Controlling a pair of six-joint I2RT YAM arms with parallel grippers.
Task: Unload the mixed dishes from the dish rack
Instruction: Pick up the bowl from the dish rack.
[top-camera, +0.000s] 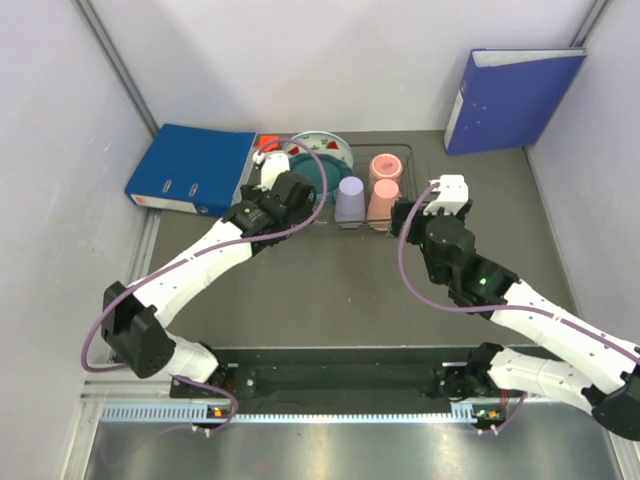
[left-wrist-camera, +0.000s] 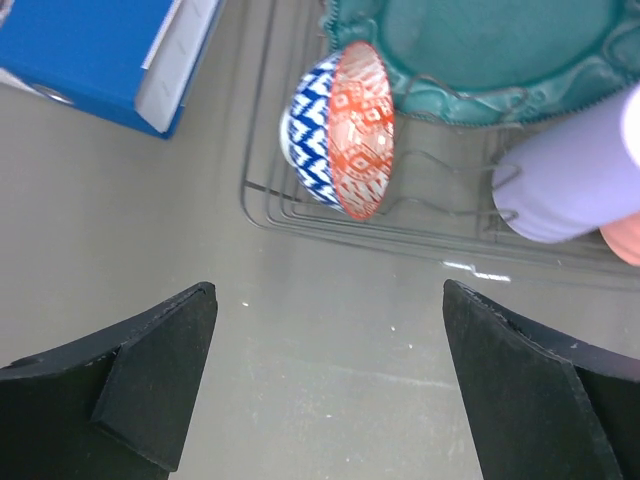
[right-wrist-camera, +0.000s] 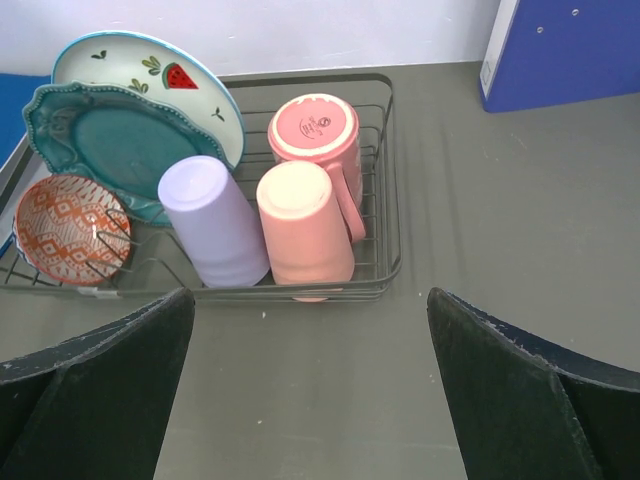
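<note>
Left gripper: spread wide, empty, near dish rack corner by patterned bowl.
Right gripper: spread wide, empty, before rack's front.
Lavender cup, salmon cups, teal plate, white plate: inside rack.

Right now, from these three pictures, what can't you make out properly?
Top view: small red object beside the flat binder, too small to identify.
Left wrist view: teal plate and lavender cup, cut off by the frame edges.
Right wrist view: white plate, lower part hidden behind the teal plate.
</note>
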